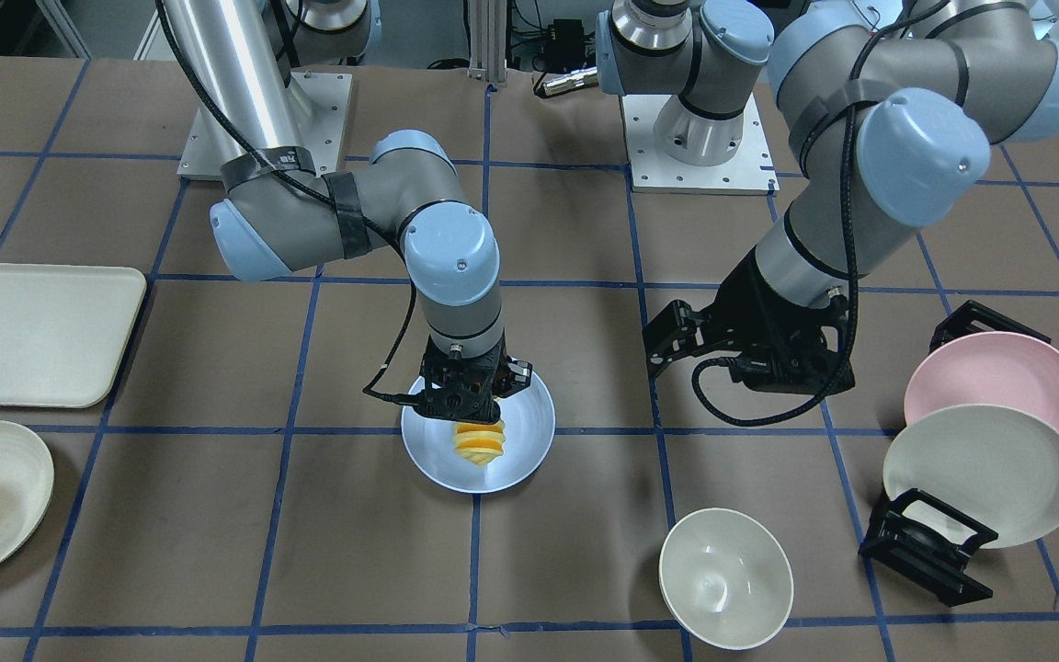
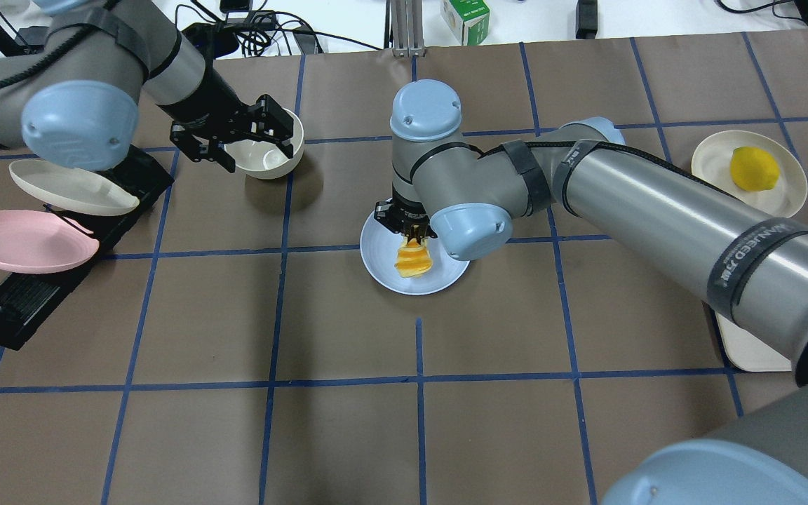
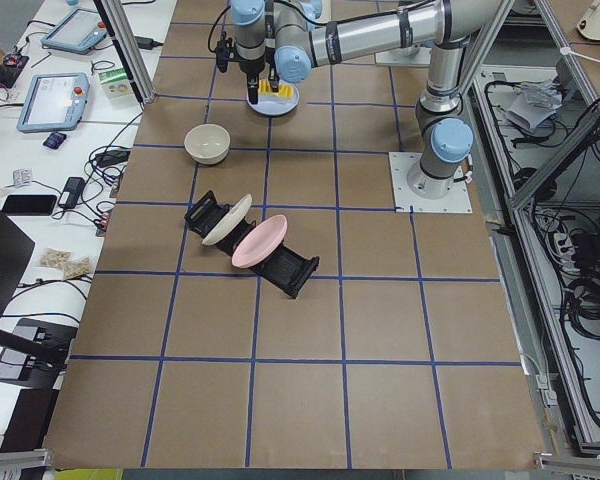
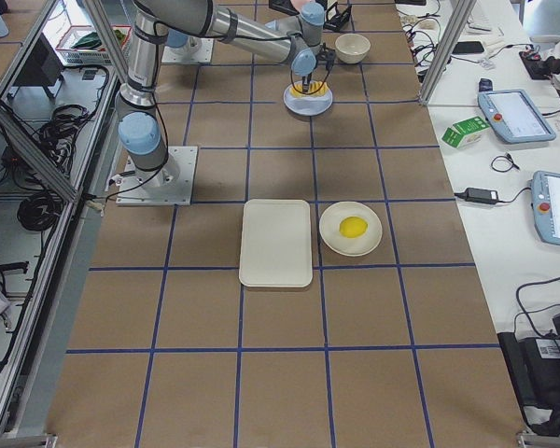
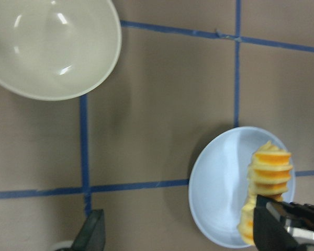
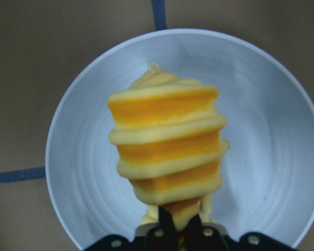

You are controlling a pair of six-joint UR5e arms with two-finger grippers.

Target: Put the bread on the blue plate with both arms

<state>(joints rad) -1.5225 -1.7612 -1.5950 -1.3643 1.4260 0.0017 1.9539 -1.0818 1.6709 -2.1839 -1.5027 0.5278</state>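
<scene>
Your right arm reaches in low towards the table's middle, with its forearm almost level. Its wrist turns straight down, so the right gripper hangs vertical. The jaws are pinched together around the middle of the bread. Your left arm is bent at the elbow, with its wrist sloping forward and down. You can see the left gripper tilted, its two fingers spread wide with nothing held between them. The two grippers are well apart.

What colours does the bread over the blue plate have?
The bread has pale yellow slices with orange bands, clearest in the right wrist view.
</scene>
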